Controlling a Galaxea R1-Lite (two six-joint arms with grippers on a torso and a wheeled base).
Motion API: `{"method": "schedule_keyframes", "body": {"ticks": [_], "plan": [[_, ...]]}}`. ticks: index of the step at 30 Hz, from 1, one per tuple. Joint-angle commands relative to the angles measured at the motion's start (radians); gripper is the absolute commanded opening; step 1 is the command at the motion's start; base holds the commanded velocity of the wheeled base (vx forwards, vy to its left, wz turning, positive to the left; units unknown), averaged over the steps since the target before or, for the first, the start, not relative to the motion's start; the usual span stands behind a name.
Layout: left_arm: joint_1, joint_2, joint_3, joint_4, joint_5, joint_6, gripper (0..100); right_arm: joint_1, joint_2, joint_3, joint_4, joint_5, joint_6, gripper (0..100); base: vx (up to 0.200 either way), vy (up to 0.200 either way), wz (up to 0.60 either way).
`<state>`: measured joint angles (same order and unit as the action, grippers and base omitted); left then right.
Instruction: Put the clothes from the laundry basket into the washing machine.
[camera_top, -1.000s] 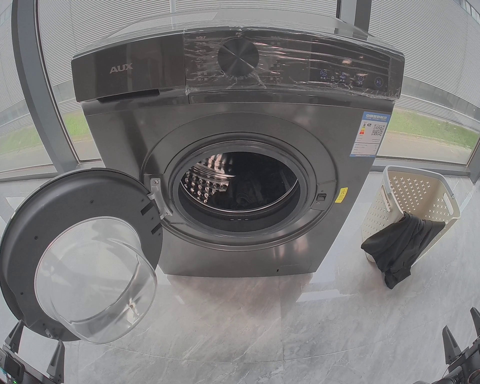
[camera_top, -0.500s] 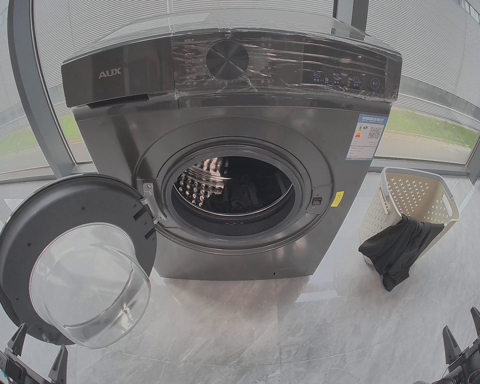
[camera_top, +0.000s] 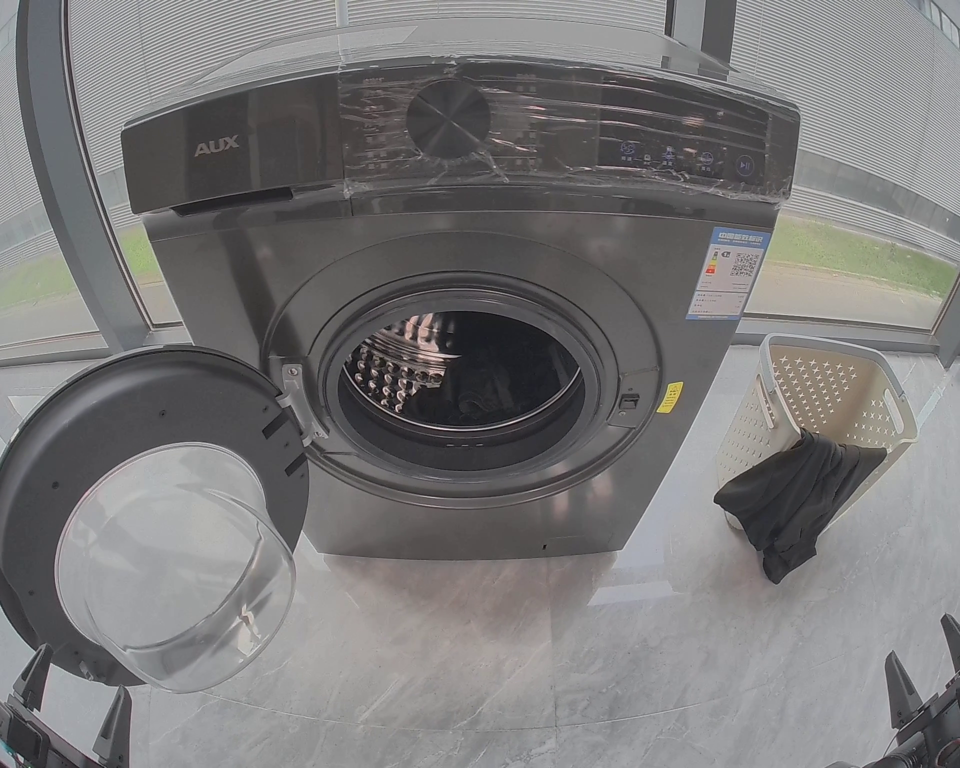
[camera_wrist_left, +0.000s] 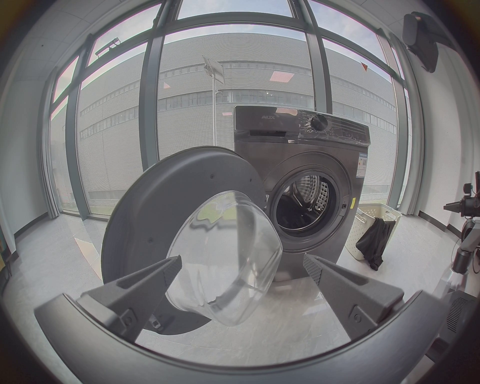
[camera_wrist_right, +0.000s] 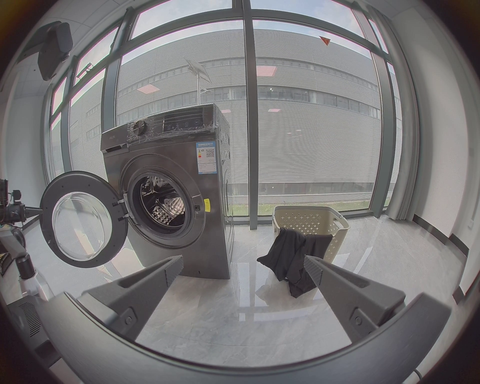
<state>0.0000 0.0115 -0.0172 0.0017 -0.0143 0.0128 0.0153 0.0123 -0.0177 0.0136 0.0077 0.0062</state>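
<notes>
The grey washing machine (camera_top: 450, 250) stands ahead with its round door (camera_top: 150, 510) swung open to the left. Dark clothes (camera_top: 480, 385) lie inside the drum. To its right a cream laundry basket (camera_top: 835, 385) sits on the floor, and a black garment (camera_top: 795, 500) hangs over its front rim down to the floor. My left gripper (camera_top: 70, 705) is low at the left, just in front of the door, open and empty. Low at the right, well short of the basket, my right gripper (camera_top: 925, 665) is open and empty too.
Pale marble floor (camera_top: 560, 650) lies free between me and the machine. Tall windows with dark frames (camera_top: 80, 200) run behind it. The open door juts out over the floor on the left side.
The whole head view has shifted slightly, so the machine sits a little further left and lower in the picture. Both grippers have moved along with me; the garment has not moved.
</notes>
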Motion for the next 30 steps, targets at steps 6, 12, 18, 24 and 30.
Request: {"method": "schedule_keyframes", "body": {"ticks": [6, 12, 18, 24, 30], "plan": [[0.000, -0.011, 0.016, 0.000, 0.002, -0.010, 100, 0.000, -0.012, 0.012, 0.000, 0.000, -0.002, 100, 0.000, -0.200, 0.00], [0.000, -0.011, 0.016, 0.000, 0.000, -0.002, 100, 0.000, -0.012, 0.012, 0.000, 0.000, 0.000, 100, 0.000, -0.200, 0.00], [-0.002, -0.011, 0.014, 0.001, 0.002, -0.011, 100, 0.000, -0.012, 0.010, 0.000, 0.000, 0.000, 100, 0.000, -0.200, 0.00], [-0.002, -0.011, 0.014, 0.000, 0.000, -0.010, 100, 0.000, -0.012, 0.012, 0.000, 0.000, 0.000, 100, 0.000, -0.200, 0.00], [-0.002, -0.011, 0.014, 0.000, 0.002, -0.013, 100, 0.000, -0.012, 0.012, 0.000, 0.000, 0.000, 100, 0.000, -0.200, 0.00]]}}
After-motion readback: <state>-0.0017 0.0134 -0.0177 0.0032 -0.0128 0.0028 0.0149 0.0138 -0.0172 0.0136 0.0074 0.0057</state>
